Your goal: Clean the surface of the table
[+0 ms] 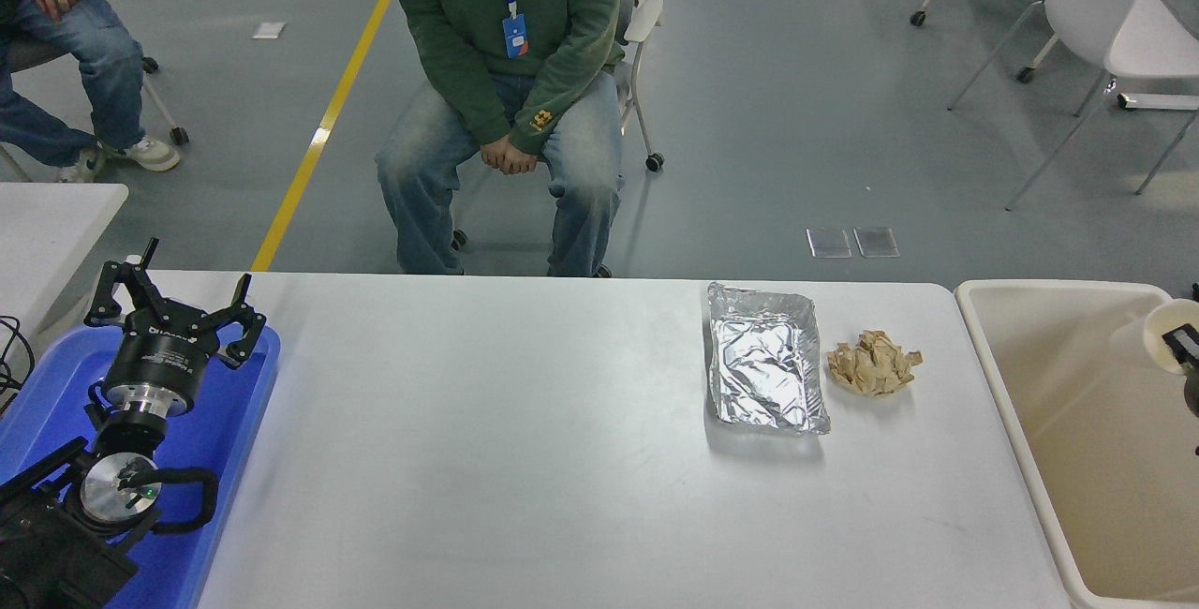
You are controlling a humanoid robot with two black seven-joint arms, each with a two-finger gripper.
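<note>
Counter (525,459) surface spanning the view. Left claw (173,314) parking spread wide over blue tray (239,422) at left edge. Foil tray (766,358) and crumpled paper (873,363) sitting near far right corner. Right claw (1188,361) entering over bin (1030,422), grip impossible to tell; approaching paper from above advisable.

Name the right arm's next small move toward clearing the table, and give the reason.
Probably let the pale cup-like object drop into the beige bin: the right gripper, barely in view at the right edge, is over the bin with it. The foil tray and crumpled brown paper remain on the table surface. The left gripper is parked over the blue tray.
</note>
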